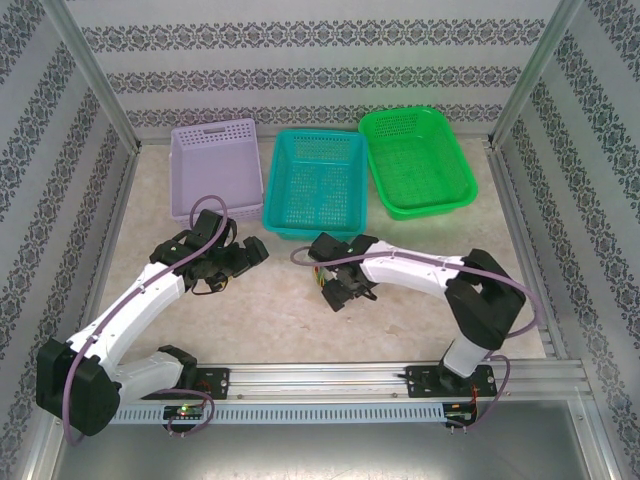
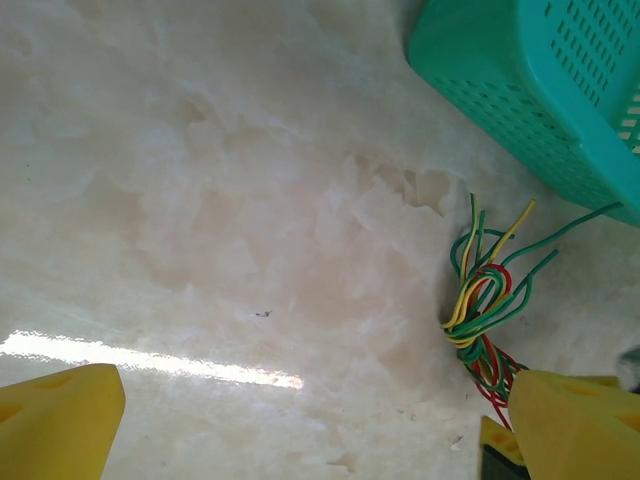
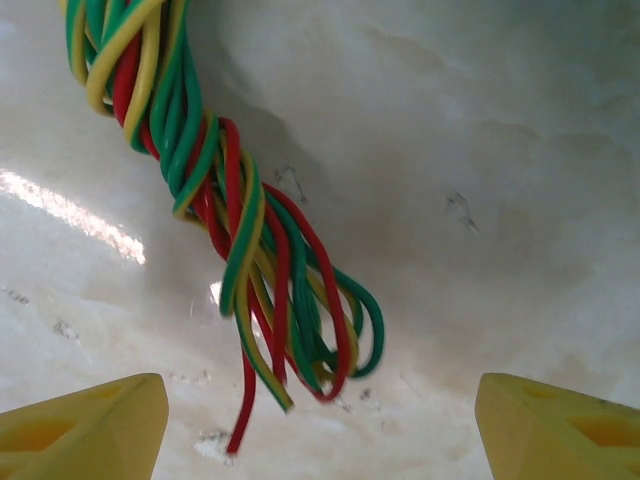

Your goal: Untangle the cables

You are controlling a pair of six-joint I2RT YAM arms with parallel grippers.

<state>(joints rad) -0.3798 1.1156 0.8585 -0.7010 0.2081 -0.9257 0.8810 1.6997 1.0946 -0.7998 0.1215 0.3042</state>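
We are holding our left gripper (image 2: 315,420) spread wide above the table (image 2: 200,200), gripping nothing. The cables (image 3: 235,220) are lying twisted together near the teal basket (image 2: 530,90), just ahead of our right gripper (image 3: 320,425), whose fingers are standing well apart, empty.

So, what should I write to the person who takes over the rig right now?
Left gripper: open, empty, over the table, the cables off to one side.
Right gripper: open, facing the bundle's loose end, not touching it.
Cables: one twisted bundle, green, yellow, red, on the table near the teal basket.
Done: nothing separated yet.
Left: grip and pull the strands apart.
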